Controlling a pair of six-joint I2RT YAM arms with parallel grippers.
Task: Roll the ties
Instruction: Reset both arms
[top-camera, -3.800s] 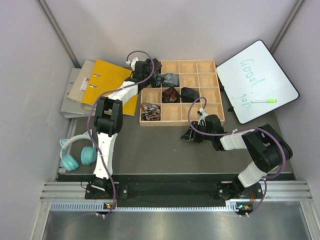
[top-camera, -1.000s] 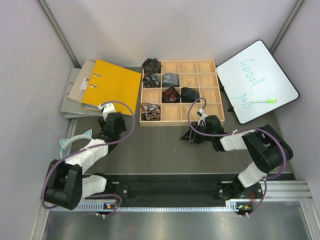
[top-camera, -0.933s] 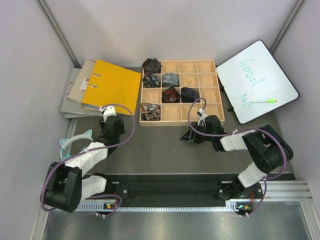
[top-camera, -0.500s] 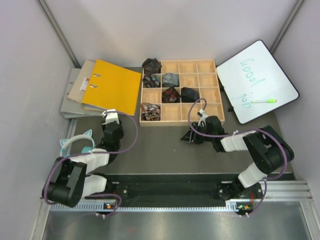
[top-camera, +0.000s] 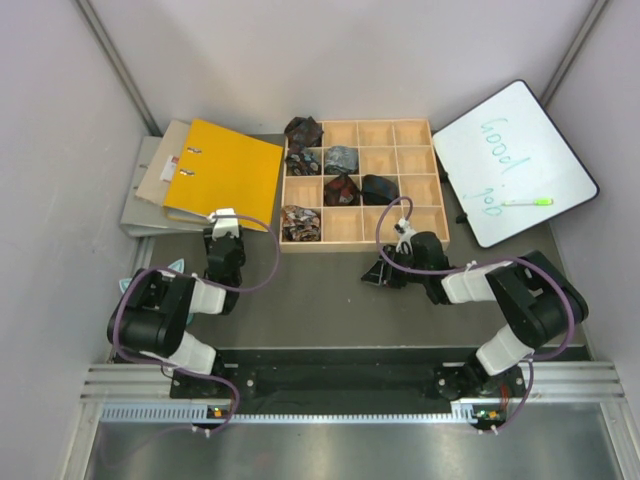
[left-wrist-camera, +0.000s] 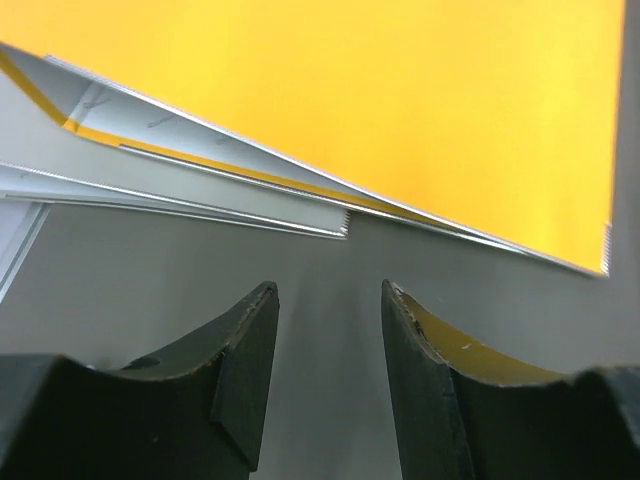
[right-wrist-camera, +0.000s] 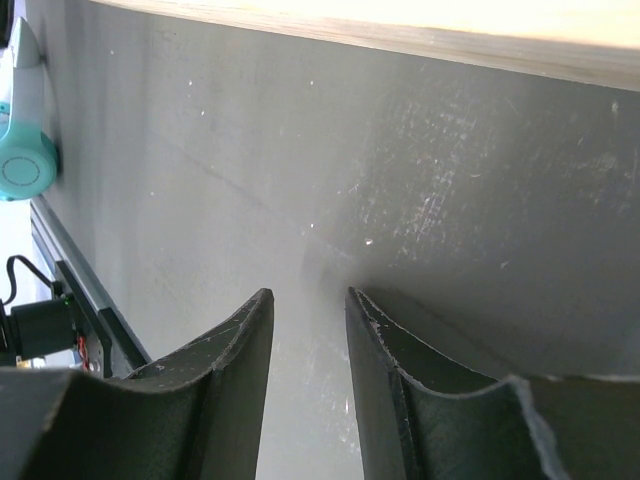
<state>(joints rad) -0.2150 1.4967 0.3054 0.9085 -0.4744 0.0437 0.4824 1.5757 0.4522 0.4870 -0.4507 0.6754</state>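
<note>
Left gripper (left-wrist-camera: 327, 300) is sitting with jaws part-spread and nothing between them, pointing at the near edge of the yellow folder (top-camera: 225, 170), which is lying off the left side of the wooden tray (top-camera: 350, 245). Right gripper (right-wrist-camera: 307, 300) is hovering low with jaws a narrow gap apart, also empty, just in front of the tray's near wall. The ties are all sitting inside the tray: dark brown tie bulging over the far-left corner, navy floral tie just in front of it, grey-blue tie (top-camera: 342, 158) right of it, maroon tie (top-camera: 341, 188) and black tie (top-camera: 378, 188) mid-tray, brown-patterned tie (top-camera: 300, 222) in the near-left cell. All are looking like compact bundles (no long axis to read, no loose tie showing on the table). The brown-patterned one is lying nearest the left gripper, to its right; the black one is lying just beyond the right gripper. Versus earlier: the left arm was reaching into the tray's far-left corner and is now folded back; the right arm is not shifting.
</note>
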